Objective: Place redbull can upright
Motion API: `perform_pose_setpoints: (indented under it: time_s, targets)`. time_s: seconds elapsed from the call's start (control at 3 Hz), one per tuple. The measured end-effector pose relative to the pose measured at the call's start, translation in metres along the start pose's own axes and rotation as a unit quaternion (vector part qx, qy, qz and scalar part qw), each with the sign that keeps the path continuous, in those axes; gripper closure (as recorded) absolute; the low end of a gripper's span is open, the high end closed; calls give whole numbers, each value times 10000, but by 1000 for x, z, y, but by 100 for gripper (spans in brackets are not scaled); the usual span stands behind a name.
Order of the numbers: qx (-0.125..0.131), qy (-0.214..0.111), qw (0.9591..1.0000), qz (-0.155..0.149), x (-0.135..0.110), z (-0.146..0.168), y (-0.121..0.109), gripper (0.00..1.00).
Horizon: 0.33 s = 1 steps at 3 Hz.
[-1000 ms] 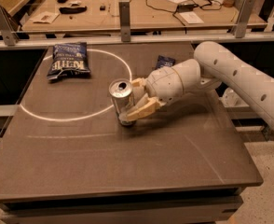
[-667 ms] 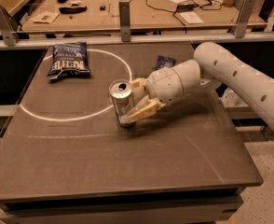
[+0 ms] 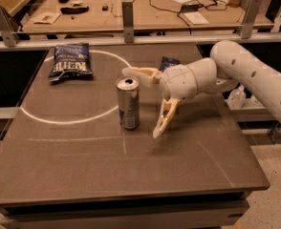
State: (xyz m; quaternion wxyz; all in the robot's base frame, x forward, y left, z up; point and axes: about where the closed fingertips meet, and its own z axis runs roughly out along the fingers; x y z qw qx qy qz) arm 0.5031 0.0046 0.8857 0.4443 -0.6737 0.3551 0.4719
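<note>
Gripper [image 3: 143, 103] is now seen spread wide, jaws apart. One finger [image 3: 163, 120] is angled down toward the near side, its tip just right of the can, and the other is stretched left behind the can's top on the far side. Neither can be seen touching the can. The change from under a second ago: the jaws were clamped on the redbull can [image 3: 128, 103] then, and it has since been let go. The can is left standing upright on its base on the table [image 3: 178, 175], pull-tab end up. It sits about mid-table at the right edge of the white circle [image 3: 69, 122], with no lean visible. The placement is judged essentially done, and only a clean pull-out remains. Risk noted: the can is slim and tall and still sits between the open fingers, so it could be tipped by a sideways swipe. A retreat to the right, or upward, is advised. The arm [image 3: 255, 75] enters from the right. The chip bag [image 3: 70, 61] lies far-left, well apart from the can. The small snack packet [image 3: 169, 62] is partly hidden behind the wrist on the far side.
</note>
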Motion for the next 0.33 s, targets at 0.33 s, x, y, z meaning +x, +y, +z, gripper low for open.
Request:
perform_pose_setpoints:
  time_s: [0.33]
  targets:
    - [2, 1, 10000, -2, 0, 0, 0, 0]
